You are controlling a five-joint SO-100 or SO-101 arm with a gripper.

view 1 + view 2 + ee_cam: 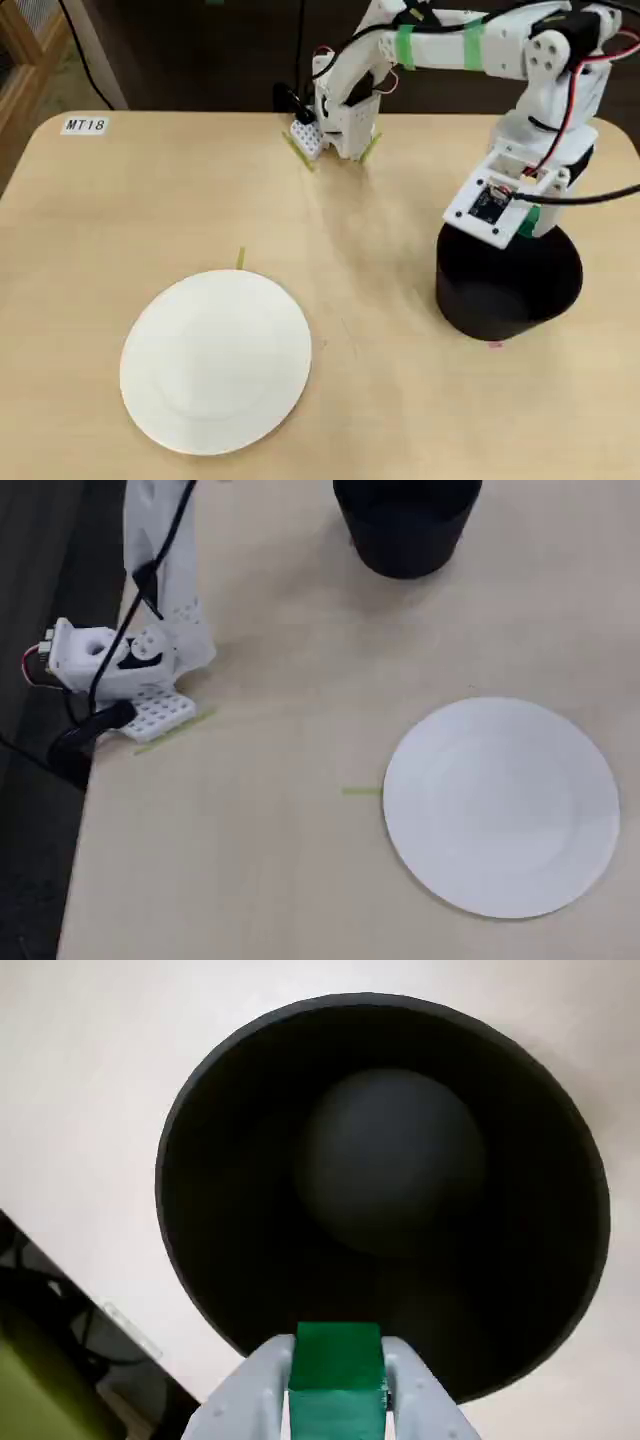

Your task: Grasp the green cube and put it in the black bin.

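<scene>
Jaws clamped on green cube [337,1368], held just above near rim of black bin [200,1110] in wrist view; best shifted further over bin centre before release, avoiding rim strike.

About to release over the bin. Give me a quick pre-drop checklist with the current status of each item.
1. Cube held between the fingers: ok.
2. Gripper over the bin opening: ok, though near its rim.
3. Bin empty inside: ok.
4. Bin upright on table: ok.
5. Plate clear of the drop: ok.
6. Cube height above the rim: cannot tell.
</scene>
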